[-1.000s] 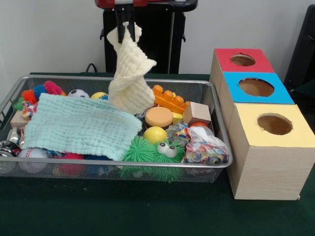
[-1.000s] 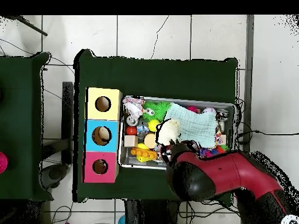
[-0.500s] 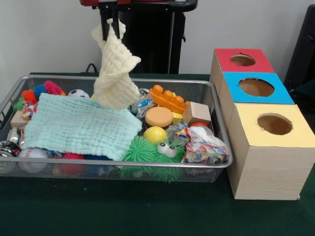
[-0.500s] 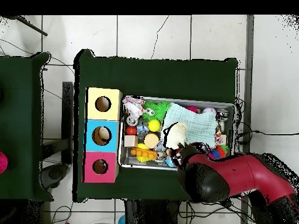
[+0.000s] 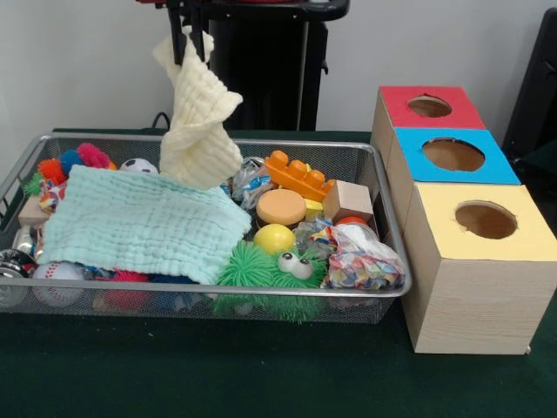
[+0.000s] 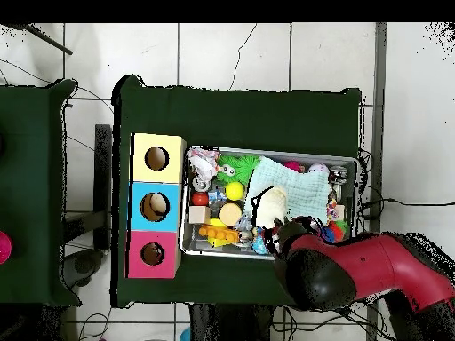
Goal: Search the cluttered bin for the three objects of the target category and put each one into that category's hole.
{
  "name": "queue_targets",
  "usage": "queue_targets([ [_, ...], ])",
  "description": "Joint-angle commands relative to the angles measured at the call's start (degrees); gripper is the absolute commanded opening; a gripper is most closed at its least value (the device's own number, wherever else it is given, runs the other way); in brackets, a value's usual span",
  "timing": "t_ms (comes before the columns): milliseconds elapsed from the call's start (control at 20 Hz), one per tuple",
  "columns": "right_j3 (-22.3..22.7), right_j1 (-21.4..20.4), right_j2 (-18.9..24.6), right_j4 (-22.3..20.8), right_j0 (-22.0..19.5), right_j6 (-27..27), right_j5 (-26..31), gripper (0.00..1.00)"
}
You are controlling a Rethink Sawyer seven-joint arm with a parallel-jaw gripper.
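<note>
Dark green cloth covers the surface (image 5: 261, 383), and on it I have the wire bin (image 5: 387, 222) beside three wooden boxes with round holes: red (image 5: 429, 106), blue (image 5: 453, 154) and yellow (image 5: 486, 219). My jaws (image 5: 185, 39) are pinching the top corner of the cream cloth (image 5: 198, 122), which hangs above the far side of the bin. Over the last second I have carried it sideways, away from the boxes, so it no longer hides the spot left of the orange block (image 5: 300, 175) and a crinkly wrapper (image 5: 248, 178) now shows there. A pale green cloth (image 5: 144, 225) lies over much of the bin's other end. I judge the cream cloth is either clutter being cleared or a target; which hole it would suit I cannot tell.
</note>
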Motion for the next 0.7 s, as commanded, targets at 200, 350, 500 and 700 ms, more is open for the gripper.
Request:
queue_targets([
  [200,3.5,-1.9,3.7,-3.0,0.8,-12.2,2.6,0.00],
  [350,4.1,-2.5,4.6,-2.4,0.0,-12.6,2.6,0.00],
  [500,4.3,-3.0,5.3,-2.1,-0.6,-13.0,3.0,0.00],
  [700,4.4,-3.6,7.7,0.2,-3.0,-15.4,4.5,0.00],
])
